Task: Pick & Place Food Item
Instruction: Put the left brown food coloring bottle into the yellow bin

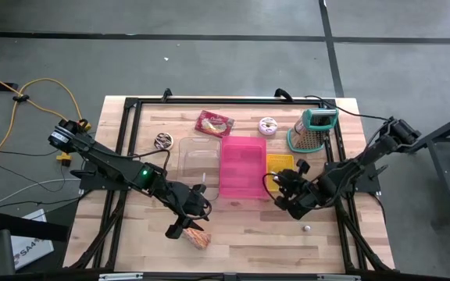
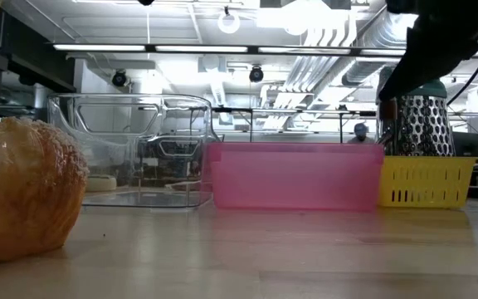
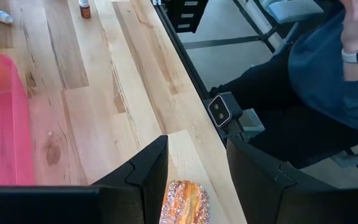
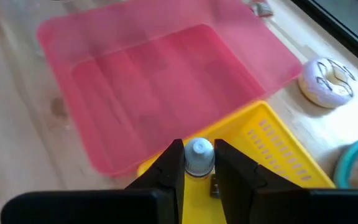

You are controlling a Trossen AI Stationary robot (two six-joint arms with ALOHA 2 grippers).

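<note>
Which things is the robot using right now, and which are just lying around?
In the job:
sugary pastry
left gripper, open over the pastry
small bottle, pinched by the right gripper above the yellow basket

Just lying about:
pink bin
clear box
grater
donut
wrapped snack

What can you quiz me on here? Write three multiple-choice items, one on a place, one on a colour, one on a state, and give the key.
1. The sugared pastry lies:
A. on the grater
B. on the table's front part
C. on the floor

2. The bin between the clear container and the yellow basket is:
A. pink
B. blue
C. green

3. The right gripper is:
A. open, empty
B. holding the doughnut
C. shut on a small bottle

Key: B, the pastry rests on bare wood; A, the bin's walls are pink; C, the bottle's cap sits between the fingers.
</note>
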